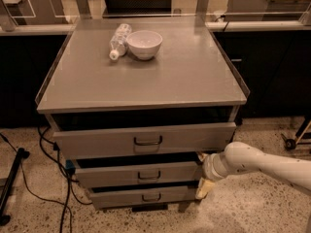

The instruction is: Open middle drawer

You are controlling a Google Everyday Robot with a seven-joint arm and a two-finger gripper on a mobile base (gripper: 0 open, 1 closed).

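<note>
The cabinet has three grey drawer fronts stacked under its top. The middle drawer [141, 173] is the shallow front with a small dark loop handle [148, 175], between the taller top drawer [146, 140] and the bottom drawer [146, 196]. All three stand slightly out from the cabinet. My gripper [202, 174], on a white arm [262, 163] coming in from the right, is at the right end of the middle drawer's front, well right of the handle.
A white bowl [144, 43] and a plastic bottle [119, 40] lying on its side sit on the cabinet top [146, 81]. Black cables [48, 178] and a stand foot [12, 188] lie on the floor to the left. A wheeled base [296, 140] is at the right.
</note>
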